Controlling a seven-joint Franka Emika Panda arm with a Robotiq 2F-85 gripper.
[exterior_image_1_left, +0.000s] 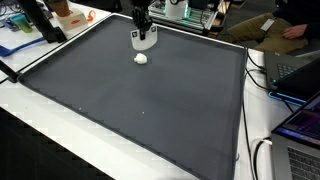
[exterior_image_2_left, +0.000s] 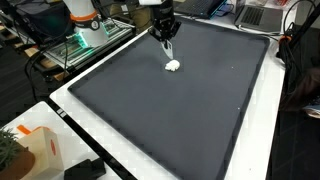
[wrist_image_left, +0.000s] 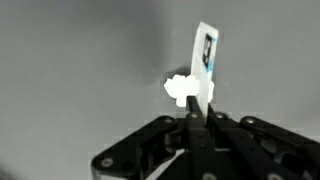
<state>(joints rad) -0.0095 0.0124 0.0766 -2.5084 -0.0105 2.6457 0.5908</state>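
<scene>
My gripper is shut on a broad, flat white piece with a blue and black mark near its far end. The piece sticks out past the fingertips. Just beyond the fingertips lies a small white lump on the dark grey mat. In both exterior views the gripper hangs a little above the mat's far part, with the white lump on the mat just below it. The held piece shows as a white patch at the fingers. Whether the piece touches the lump I cannot tell.
The mat covers most of a white table. Laptops and cables sit past one edge. A robot base and cluttered benches stand behind. An orange-and-white box rests at a table corner.
</scene>
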